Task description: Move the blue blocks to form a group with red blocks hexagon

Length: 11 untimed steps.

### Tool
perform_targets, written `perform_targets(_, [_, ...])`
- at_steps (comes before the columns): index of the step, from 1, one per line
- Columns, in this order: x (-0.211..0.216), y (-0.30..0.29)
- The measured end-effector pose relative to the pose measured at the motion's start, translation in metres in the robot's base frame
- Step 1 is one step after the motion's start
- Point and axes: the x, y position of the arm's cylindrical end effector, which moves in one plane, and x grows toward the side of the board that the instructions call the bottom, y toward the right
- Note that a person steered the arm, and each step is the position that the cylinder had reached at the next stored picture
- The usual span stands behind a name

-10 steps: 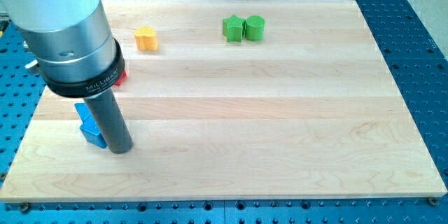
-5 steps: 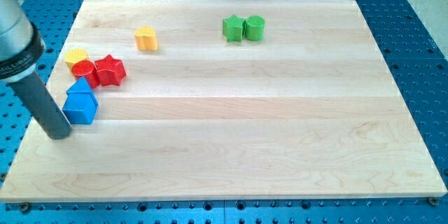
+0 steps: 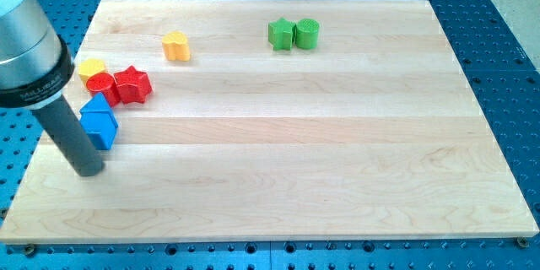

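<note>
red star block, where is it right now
The red star block sits near the view's left edge of the board, touching the red cylinder on its left, with the blue blocks just below and my tip further down.

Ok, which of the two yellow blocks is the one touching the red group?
The yellow block at the view's far left, pressed against the red cylinder block. The other, the yellow heart-shaped block, stands alone further right, touching nothing.
</note>
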Motion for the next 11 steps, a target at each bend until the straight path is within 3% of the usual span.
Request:
perform_targets(2, [-0.027, -0.001])
perform_targets(8, [-0.048, -0.001])
perform_targets(9, [-0.045, 0.013])
perform_targets(10, [-0.052, 0.066])
perform_targets(11, [-0.09, 0.144])
